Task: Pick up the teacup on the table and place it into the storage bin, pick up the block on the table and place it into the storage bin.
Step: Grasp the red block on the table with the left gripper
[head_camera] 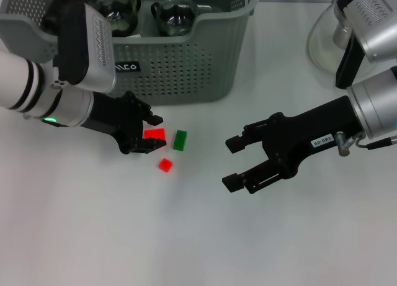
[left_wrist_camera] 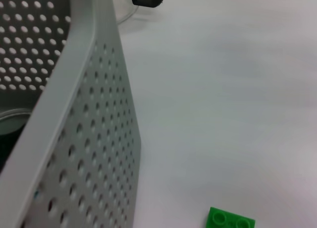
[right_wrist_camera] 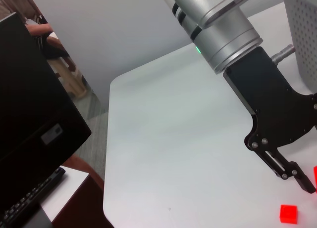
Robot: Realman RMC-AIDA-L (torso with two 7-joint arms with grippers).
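On the white table, just in front of the storage bin, the left hand is sitting low with its fingers around a red block, still part open and not yet gripping it. A green block is lying just beside it, and a smaller red block is lying near both. Two glass teacups are sitting inside the bin. The right hand is hovering apart over the table, fingers spread and grasping nothing. A glass carafe is standing behind it.
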